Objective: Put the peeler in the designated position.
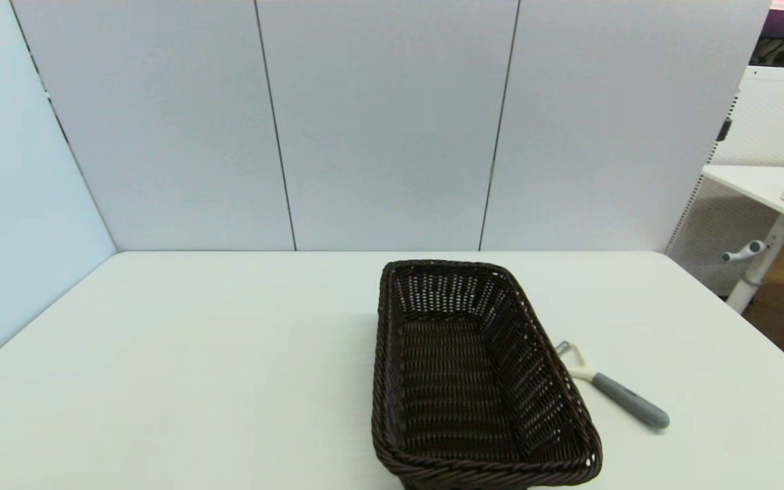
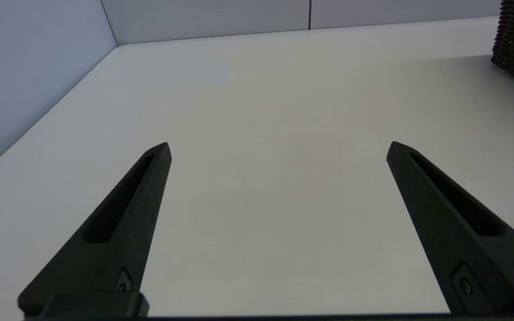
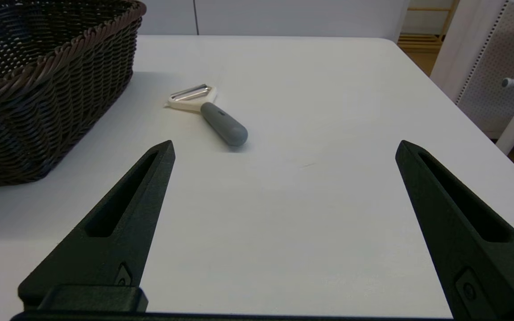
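White worktop [image 1: 229, 354] lies under the left end effector [image 2: 279, 149], parked wide open and empty. The basket [image 1: 392, 381] sits centre, the peeler [image 1: 613, 388] just right of it. The right end effector [image 3: 283, 147], wide open and empty, should straddle the grey handle squarely.

The white table [image 1: 229, 354] bears a wicker basket [image 1: 474, 381] and peeler [image 1: 613, 386].
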